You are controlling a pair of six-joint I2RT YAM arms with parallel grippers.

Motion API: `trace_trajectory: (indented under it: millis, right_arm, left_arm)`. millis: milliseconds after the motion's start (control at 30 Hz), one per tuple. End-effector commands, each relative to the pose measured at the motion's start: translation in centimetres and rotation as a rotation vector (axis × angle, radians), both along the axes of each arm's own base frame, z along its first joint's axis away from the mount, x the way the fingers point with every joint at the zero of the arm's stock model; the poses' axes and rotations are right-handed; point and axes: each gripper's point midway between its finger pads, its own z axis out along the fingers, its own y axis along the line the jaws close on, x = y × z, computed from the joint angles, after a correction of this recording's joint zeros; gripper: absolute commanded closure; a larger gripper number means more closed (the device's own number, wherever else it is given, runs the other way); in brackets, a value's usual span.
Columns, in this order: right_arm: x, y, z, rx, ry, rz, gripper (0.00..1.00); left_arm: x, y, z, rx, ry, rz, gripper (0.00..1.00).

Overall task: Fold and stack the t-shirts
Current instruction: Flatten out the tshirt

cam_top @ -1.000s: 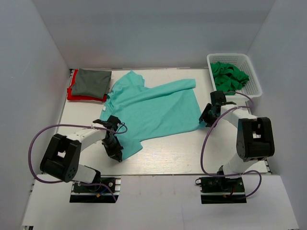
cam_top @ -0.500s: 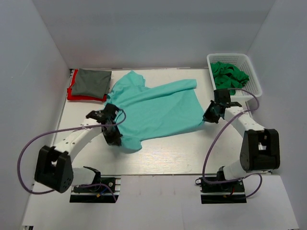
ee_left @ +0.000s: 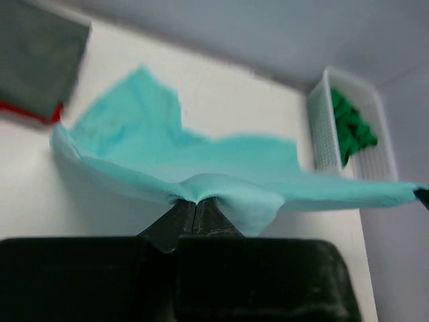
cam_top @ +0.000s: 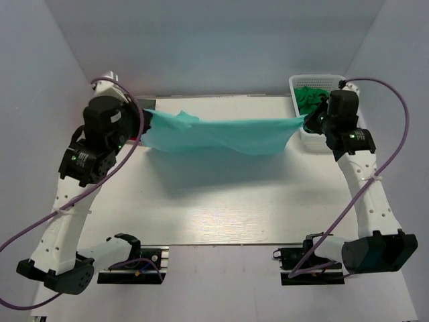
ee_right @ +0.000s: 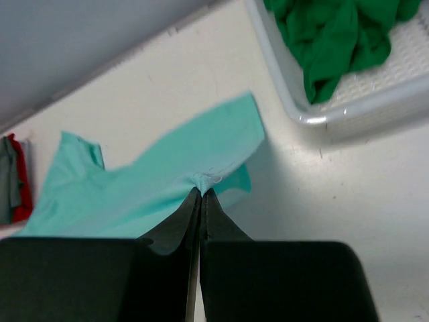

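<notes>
Hoisted teal t-shirt [cam_top: 221, 136] off table [cam_top: 221, 204] middle since one second ago; now holding it airborne over table. Clamped onto left end with left tool [cam_top: 145, 123], onto right end with right tool [cam_top: 308, 121]. Stretched lengthwise left-to-right between both, equally near each arm, sagging midway.

You are looking at a teal t-shirt [cam_top: 221, 134] that is showing as soft, matt cloth, smooth where it is pulling taut and wrinkling at the pinched corners. The left claw [ee_left: 196, 204] and right claw [ee_right: 202, 194] are reading as dark, matt hard plastic. The basket [ee_right: 315, 117] is showing as glossy white plastic lattice, and the green t-shirts [ee_right: 335, 40] in it are looking like matt, crumpled cloth. The desk [cam_top: 221, 201] is giving off a faint sheen, smooth and white. The grey t-shirt [ee_left: 33, 57] and red t-shirt [ee_left: 33, 113] are looking matt too
</notes>
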Motion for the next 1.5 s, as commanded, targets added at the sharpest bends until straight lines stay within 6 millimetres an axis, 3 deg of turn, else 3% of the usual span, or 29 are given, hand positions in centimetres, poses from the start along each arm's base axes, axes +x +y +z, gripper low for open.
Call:
trace_trajectory:
  millis: [0, 100, 133, 167, 200, 233, 267, 300, 467, 533, 600, 633, 767, 867, 1033, 1167, 1300, 1333, 1367, 1400, 1433, 1467]
  right_arm:
    - [-0.9, -1.5, 5.8, -0.061, -0.118, -0.041, 1.00]
    - [-2.2, -2.0, 11.0, -0.072, -0.237, -0.049, 1.00]
    - [-2.6, -2.0, 11.6, -0.075, -0.247, -0.048, 1.00]
    - [-3.2, -2.1, 13.9, -0.084, -0.297, -0.039, 1.00]
    - [-3.6, -1.9, 14.7, -0.083, -0.316, -0.026, 1.00]
    - [-4.0, -2.1, 15.0, -0.088, -0.312, -0.028, 1.00]
    - [-5.0, -2.1, 17.1, -0.098, -0.366, -0.022, 1.00]
    - [-5.4, -2.2, 17.5, -0.100, -0.374, -0.018, 1.00]
    - [-8.9, -1.6, 21.3, -0.087, -0.487, 0.040, 1.00]
    - [-10.9, -1.7, 23.4, -0.090, -0.550, 0.046, 1.00]
    - [-11.9, -1.6, 23.7, -0.093, -0.551, 0.057, 1.00]
    - [-13.4, -1.7, 25.1, -0.090, -0.595, 0.060, 1.00]
    - [-16.8, -1.1, 26.4, -0.073, -0.652, 0.109, 1.00]
    - [-20.0, -0.7, 27.4, -0.052, -0.714, 0.146, 1.00]
    - [-23.6, -0.1, 27.4, -0.024, -0.756, 0.198, 1.00]
    - [-23.9, 0.2, 26.3, -0.014, -0.730, 0.212, 1.00]
    - [-22.1, 0.4, 23.5, 0.006, -0.646, 0.207, 1.00]
    - [-21.6, 0.4, 23.3, 0.006, -0.644, 0.199, 1.00]
    - [-20.0, 0.5, 20.9, 0.013, -0.576, 0.193, 1.00]
    - [-19.3, 0.4, 20.7, 0.016, -0.579, 0.181, 1.00]
    - [-18.9, 0.5, 20.0, 0.021, -0.565, 0.182, 1.00]
    - [-17.8, 0.6, 18.3, 0.028, -0.520, 0.179, 1.00]
  left_arm:
    - [0.2, 2.9, 7.4, 0.044, -0.246, 0.103, 1.00]
    - [-0.7, 4.1, 11.8, 0.020, -0.357, 0.148, 1.00]
    - [-1.3, 4.7, 13.3, -0.004, -0.394, 0.175, 1.00]
    - [-1.6, 5.0, 14.5, -0.018, -0.426, 0.188, 1.00]
    - [-2.0, 4.6, 16.8, -0.040, -0.501, 0.159, 1.00]
    - [-2.8, 4.2, 18.2, -0.053, -0.550, 0.115, 1.00]
    - [-3.4, 3.0, 19.2, -0.040, -0.591, 0.036, 1.00]
    - [-4.1, 3.0, 20.8, -0.046, -0.629, 0.018, 1.00]
    - [-6.4, 3.3, 23.9, -0.053, -0.703, -0.008, 1.00]
    - [-9.4, 4.3, 26.0, -0.070, -0.777, -0.010, 1.00]
    - [-11.3, 5.0, 27.0, -0.075, -0.830, -0.013, 1.00]
    - [-12.7, 5.1, 28.0, -0.088, -0.870, -0.028, 1.00]
    - [-17.2, 5.9, 29.8, -0.094, -0.971, -0.076, 1.00]
    - [-19.8, 6.0, 30.2, -0.098, -1.008, -0.120, 1.00]
    - [-21.6, 5.7, 30.1, -0.103, -1.019, -0.173, 1.00]
    - [-20.9, 5.4, 29.2, -0.106, -0.990, -0.178, 1.00]
    - [-18.1, 4.2, 27.3, -0.100, -0.925, -0.187, 1.00]
    - [-16.2, 3.8, 25.8, -0.089, -0.876, -0.176, 1.00]
    - [-15.2, 3.5, 25.1, -0.098, -0.849, -0.170, 1.00]
    - [-13.0, 2.9, 23.3, -0.084, -0.798, -0.163, 1.00]
    - [-12.0, 2.7, 22.3, -0.076, -0.767, -0.153, 1.00]
    - [-9.9, 2.1, 21.0, -0.077, -0.718, -0.142, 1.00]
